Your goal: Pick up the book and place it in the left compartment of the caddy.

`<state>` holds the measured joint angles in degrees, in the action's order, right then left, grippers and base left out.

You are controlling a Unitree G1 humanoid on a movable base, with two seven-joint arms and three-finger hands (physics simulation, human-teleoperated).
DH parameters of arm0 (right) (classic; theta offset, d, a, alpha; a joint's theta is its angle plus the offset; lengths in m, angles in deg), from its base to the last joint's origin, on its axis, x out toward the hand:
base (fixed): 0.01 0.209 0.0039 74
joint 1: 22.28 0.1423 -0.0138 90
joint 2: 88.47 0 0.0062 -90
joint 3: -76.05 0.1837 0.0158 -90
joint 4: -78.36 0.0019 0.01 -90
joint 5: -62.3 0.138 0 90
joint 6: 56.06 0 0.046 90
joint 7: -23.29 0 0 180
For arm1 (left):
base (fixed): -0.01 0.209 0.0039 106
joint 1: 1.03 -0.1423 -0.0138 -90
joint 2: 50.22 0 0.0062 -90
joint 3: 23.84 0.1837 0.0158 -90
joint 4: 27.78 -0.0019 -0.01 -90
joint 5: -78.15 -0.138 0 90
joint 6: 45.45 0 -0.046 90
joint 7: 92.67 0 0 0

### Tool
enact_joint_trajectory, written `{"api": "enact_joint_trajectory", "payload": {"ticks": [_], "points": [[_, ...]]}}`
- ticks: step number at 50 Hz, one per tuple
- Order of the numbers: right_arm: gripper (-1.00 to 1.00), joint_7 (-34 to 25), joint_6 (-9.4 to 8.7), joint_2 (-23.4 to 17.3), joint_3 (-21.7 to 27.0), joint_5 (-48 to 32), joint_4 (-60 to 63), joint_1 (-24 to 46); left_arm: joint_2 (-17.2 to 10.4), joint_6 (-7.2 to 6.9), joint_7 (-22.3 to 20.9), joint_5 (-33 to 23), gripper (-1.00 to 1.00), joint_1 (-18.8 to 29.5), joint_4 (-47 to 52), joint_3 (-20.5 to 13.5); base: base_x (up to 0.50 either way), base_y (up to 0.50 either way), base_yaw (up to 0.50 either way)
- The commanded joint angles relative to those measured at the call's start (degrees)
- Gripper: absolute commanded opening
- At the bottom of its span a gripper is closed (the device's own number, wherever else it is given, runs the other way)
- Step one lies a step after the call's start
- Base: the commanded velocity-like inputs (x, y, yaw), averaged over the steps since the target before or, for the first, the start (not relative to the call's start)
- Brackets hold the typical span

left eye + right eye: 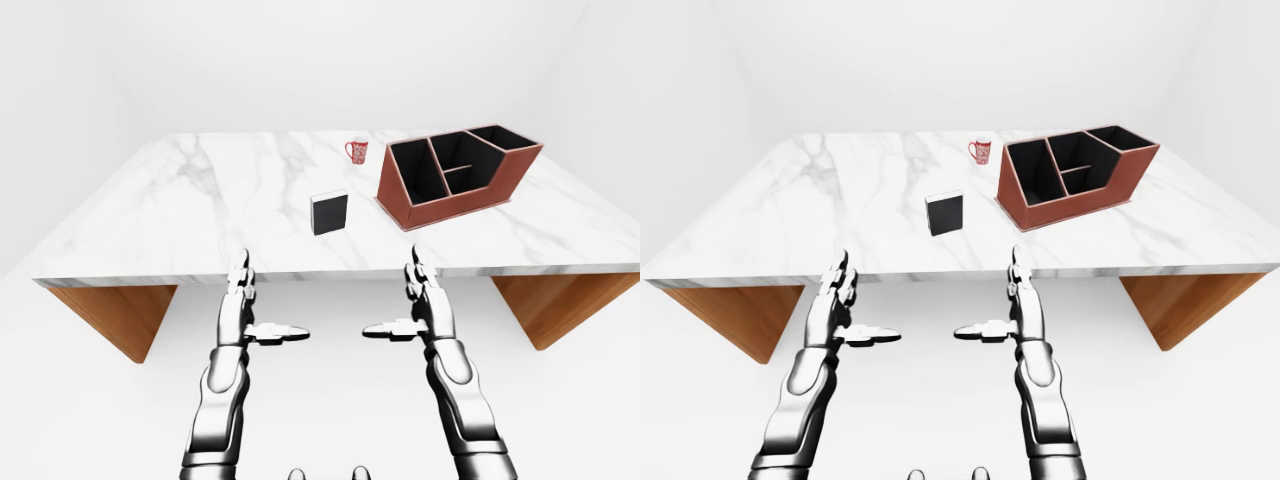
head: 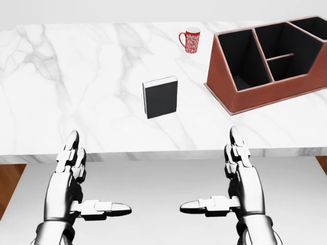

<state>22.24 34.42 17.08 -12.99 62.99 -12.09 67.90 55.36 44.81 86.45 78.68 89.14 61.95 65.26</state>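
- Book (image 2: 161,97), dark-covered with a pale page edge along its top and left side, lies near the middle of your desk (image 2: 76,71) in the head view, well apart from both robot hands.
- Your desk has a white marble top with grey veins, and wood-brown supports (image 1: 110,315) show under it at left and right in the left-eye view.
- Around it you see only a plain white room, with pale walls and a pale floor (image 1: 330,400).
- Its cover faces you; whether it stands on edge or lies flat, you cannot tell. It is nearly square, its slightly longer side running top to bottom in the head view, tilted a little, with the top edge rising to the right.
- Your caddy (image 2: 271,66), reddish-brown outside and black inside, sits to the right of the book, apart from it, its compartments open upward and turned at an angle to the desk's edge.
- A red patterned mug (image 2: 191,40) stands upright above the book, just left of the caddy.
- Your left robot hand (image 2: 76,184) is spread wide and holds nothing, fingers pointing toward the desk, thumb pointing inward.
- Your right robot hand (image 2: 237,178) mirrors it, wide and holding nothing, below the desk's near edge.
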Motion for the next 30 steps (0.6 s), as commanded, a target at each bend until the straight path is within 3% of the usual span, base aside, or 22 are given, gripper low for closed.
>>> {"api": "enact_joint_trajectory", "payload": {"ticks": [1, 4, 7, 14, 16, 20, 23, 27, 28, 30], "points": [[1.0, -1.59, 1.16, -0.7, 1.55, 1.2, -0.45, 0.13, -0.69, 0.97, -1.37, 0.76, 1.0, 0.25, -0.62, -1.37, 0.0, 0.0, 0.0], [1.0, -1.53, 1.13, -0.66, 1.41, 1.07, 0.13, -0.14, -0.58, 0.17, -1.25, 0.78, 1.0, -0.19, 0.79, -1.24, 0.0, 0.0, 0.0], [1.0, -1.57, 0.62, -0.71, 1.38, 1.03, 0.66, -0.09, -0.71, 1.41, -1.23, 0.45, 1.0, 0.11, -0.64, -1.3, 0.0, 0.0, 0.0], [1.0, -1.14, 0.48, -0.69, 1.83, 1.33, 3.05, -0.84, -0.7, 2.0, -1.29, 0.37, 1.0, 0.13, -0.83, -1.3, 0.0, 0.0, 0.0], [1.0, -1.03, 0.74, -0.59, 1.98, 1.62, 3.3, -1.12, -0.62, 1.3, -1.23, 0.27, 1.0, -0.29, 0.42, -1.12, 0.0, 0.0, 0.0], [1.0, -1.39, 0.78, -0.84, 1.65, 0.82, 7.22, -1.73, -0.66, 2.46, -1.32, 0.51, 1.0, -0.17, -0.37, -1.39, 0.0, 0.0, 0.0], [1.0, -1.67, -0.88, -0.96, 2.16, 1.62, 10.03, -1.65, -0.68, 2.61, -1.39, 0.61, 1.0, -0.02, -0.61, -1.38, 0.0, 0.0, 0.0], [1.0, -2.09, -1.57, -1.06, 2.57, 1.84, 11.85, -1.89, -0.67, 2.8, -1.3, 0.47, 1.0, -0.04, -0.63, -1.34, 0.0, 0.0, 0.0], [1.0, -1.96, -2.31, -1.22, 3.48, 2.49, 14.2, -2.27, -0.75, 4.13, -1.38, 0.46, 1.0, 0.66, -2.74, -1.5, 0.0, 0.0, 0.0], [1.0, -2.06, -4.16, -1.58, 4.08, 2.42, 16.85, -2.42, -0.86, 4.74, -1.43, 0.47, 1.0, 1.28, -4.7, -1.63, 0.0, 0.0, 0.0]]}}
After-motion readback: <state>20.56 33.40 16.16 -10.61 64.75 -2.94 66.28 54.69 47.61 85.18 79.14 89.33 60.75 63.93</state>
